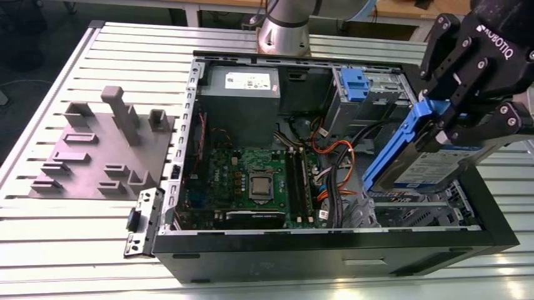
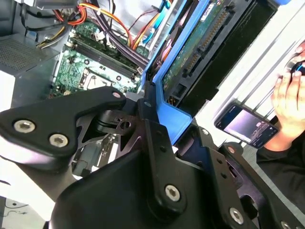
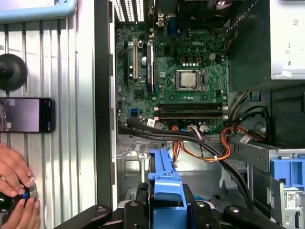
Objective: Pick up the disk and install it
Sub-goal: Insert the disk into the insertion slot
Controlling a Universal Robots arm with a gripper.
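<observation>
Exterior view first: at the right of the frame the black hand [image 1: 454, 119] is clamped on the disk [image 1: 417, 164], gripping it by the blue carrier frame at its upper end so the silver body and its white-and-blue label hang free below. The disk is tilted, lower end pointing down into the open computer case [image 1: 334, 240], above the metal drive cage at the case's lower right corner — an angle that looks chosen to let it slide into a bay rather than drop flat. It is clear of the table [image 1: 67, 212] and appears not yet seated.

The case lies on its side with the panel off, which leaves the motherboard [image 1: 254, 181] in the middle of the frame and the grey power supply [image 1: 242, 94] above it exposed. A small blue latch [image 1: 354, 84] sits at the upper right of the case, apart from the held disk. Left of the case, a grey fixture plate [image 1: 96, 150] with upright blocks rests on the table.

The second wrist view shows the fingers [image 2: 157, 143] pressed against the blue frame, the drive's connector edge running toward the upper right. At that frame's right edge a person's hand [image 2: 290, 102] rests near a phone [image 2: 245, 125] on the table — well away from the case opening.
</observation>
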